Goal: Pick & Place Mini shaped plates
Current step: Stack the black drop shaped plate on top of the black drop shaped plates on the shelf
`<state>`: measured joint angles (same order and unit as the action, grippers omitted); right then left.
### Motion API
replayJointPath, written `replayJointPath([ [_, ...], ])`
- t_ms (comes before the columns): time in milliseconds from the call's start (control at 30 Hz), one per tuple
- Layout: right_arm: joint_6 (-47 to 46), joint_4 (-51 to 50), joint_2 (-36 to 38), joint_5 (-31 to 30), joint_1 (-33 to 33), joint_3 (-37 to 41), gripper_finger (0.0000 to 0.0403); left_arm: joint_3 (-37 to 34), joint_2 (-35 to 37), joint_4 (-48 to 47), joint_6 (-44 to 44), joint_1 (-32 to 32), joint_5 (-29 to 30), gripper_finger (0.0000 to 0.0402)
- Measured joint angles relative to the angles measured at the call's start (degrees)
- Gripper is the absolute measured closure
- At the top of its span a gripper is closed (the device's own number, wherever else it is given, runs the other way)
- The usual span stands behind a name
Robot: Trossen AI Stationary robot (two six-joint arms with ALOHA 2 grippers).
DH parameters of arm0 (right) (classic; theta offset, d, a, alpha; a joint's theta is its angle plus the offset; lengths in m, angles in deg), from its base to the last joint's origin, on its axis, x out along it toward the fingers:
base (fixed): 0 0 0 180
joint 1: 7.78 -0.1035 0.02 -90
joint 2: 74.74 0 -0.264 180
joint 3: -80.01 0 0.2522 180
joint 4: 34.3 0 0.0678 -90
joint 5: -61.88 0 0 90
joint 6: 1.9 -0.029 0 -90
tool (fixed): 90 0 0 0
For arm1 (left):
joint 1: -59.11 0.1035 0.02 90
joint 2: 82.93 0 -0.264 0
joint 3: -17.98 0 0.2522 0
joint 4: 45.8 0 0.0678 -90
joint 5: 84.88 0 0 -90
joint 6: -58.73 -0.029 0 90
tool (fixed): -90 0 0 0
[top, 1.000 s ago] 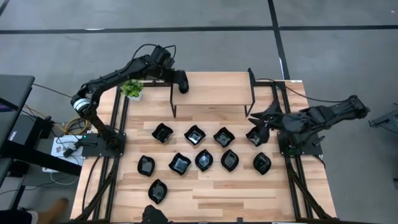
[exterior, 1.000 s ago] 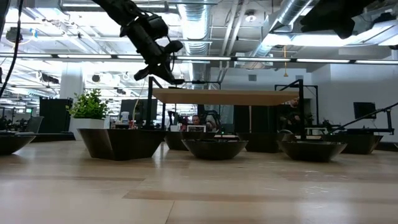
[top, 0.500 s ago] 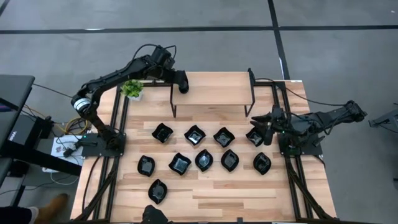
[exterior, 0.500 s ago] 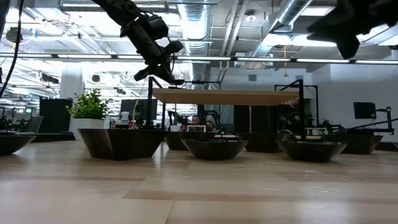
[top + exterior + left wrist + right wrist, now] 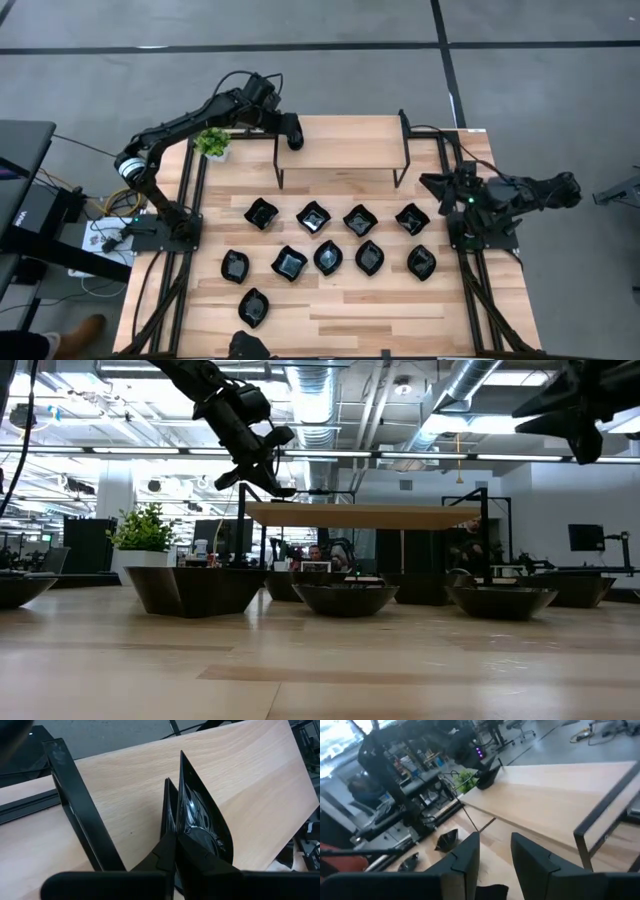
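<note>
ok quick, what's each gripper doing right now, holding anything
Left gripper: shut on a mini plate, held on edge above the raised wooden shelf.
Right gripper: open, holding nothing, at the table's right edge.

A light wooden table [image 5: 330, 310] carries a raised wooden shelf [image 5: 345, 140] on black legs along its far edge. Nearer than the shelf, ten mini shaped plates [image 5: 313, 216] lie in loose rows; beside the shelf's left end stands a small potted plant [image 5: 212, 143].
</note>
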<state>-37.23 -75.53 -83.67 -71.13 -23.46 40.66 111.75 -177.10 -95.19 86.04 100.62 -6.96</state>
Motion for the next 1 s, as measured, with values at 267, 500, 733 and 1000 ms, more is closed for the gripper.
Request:
replayJointPath([
  [267,8.0,19.5,0.0,5.3,0.0,8.8,0.0296,0.0,0.0,0.0,0.4,-0.3,-0.1,0.0392],
  [500,8.0,21.5,3.8,5.7,0.1,12.2,0.0296,0.0,-0.1,-0.1,0.6,-0.3,-0.6,0.0392],
  [733,8.9,21.9,7.0,8.5,0.1,12.2,0.0296,0.0,-0.2,-0.4,1.3,-0.3,-0.6,0.0392],
  [1000,9.0,21.6,7.1,8.7,0.1,12.2,0.0296,-0.1,-0.6,-0.6,1.4,-0.7,0.4,0.0392],
])
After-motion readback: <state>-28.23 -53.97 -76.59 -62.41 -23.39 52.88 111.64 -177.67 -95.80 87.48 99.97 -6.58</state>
